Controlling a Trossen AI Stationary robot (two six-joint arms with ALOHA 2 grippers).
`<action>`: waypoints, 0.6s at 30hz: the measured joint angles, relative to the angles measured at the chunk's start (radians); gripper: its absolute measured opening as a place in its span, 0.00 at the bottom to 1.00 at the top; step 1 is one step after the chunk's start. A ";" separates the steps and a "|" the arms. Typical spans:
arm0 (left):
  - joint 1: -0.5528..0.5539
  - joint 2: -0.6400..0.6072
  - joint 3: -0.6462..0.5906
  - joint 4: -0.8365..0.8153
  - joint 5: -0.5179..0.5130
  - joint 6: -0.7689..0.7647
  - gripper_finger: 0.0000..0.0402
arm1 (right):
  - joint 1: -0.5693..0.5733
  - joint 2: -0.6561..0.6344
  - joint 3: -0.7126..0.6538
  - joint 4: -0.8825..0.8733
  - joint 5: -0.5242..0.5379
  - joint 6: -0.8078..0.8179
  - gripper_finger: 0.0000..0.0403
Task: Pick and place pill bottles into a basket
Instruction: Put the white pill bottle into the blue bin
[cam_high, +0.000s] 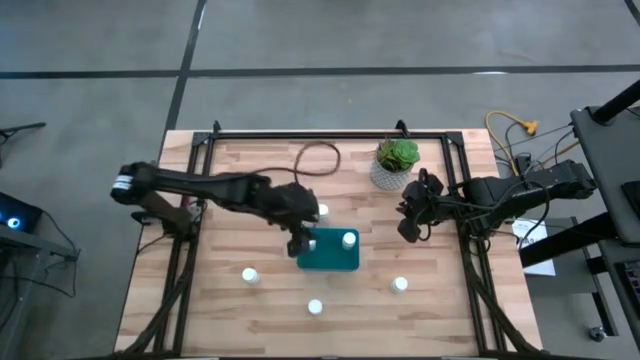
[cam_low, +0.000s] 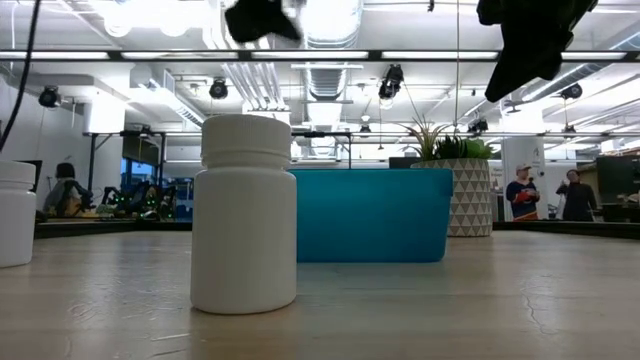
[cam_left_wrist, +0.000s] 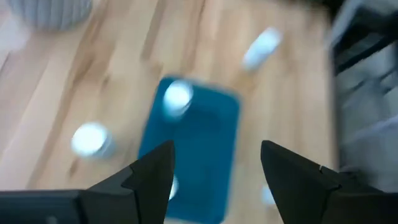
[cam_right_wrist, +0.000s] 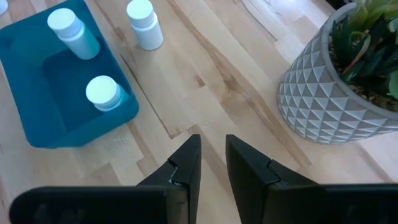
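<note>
Teal basket (cam_high: 335, 256) is sitting mid-table, holding two bottles (cam_right_wrist: 102, 92); four more are standing on the wood around it. Left gripper (cam_high: 300, 243) is hovering over its left end, fingers spread, empty. Right gripper (cam_high: 408, 228), fingers nearly together, is hanging beside the plant pot (cam_high: 393, 172). No writing is readable.

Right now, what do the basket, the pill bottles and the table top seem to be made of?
The basket looks like smooth teal plastic: even colour, rounded corners. The pill bottles seem matte white plastic, opaque, with plain round caps. The table top looks like light wood, with visible grain and plank joints, possibly only laminate.
</note>
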 joint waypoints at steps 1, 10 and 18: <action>-0.001 -0.022 -0.007 0.028 0.006 -0.007 0.55 | 0.000 0.000 0.000 0.001 0.000 -0.010 0.17; -0.002 -0.142 -0.023 0.122 0.043 -0.099 0.55 | 0.001 0.000 0.000 0.007 0.000 -0.068 0.17; -0.013 -0.167 -0.028 0.149 0.203 -0.114 0.55 | 0.001 0.000 0.000 0.034 -0.003 -0.048 0.17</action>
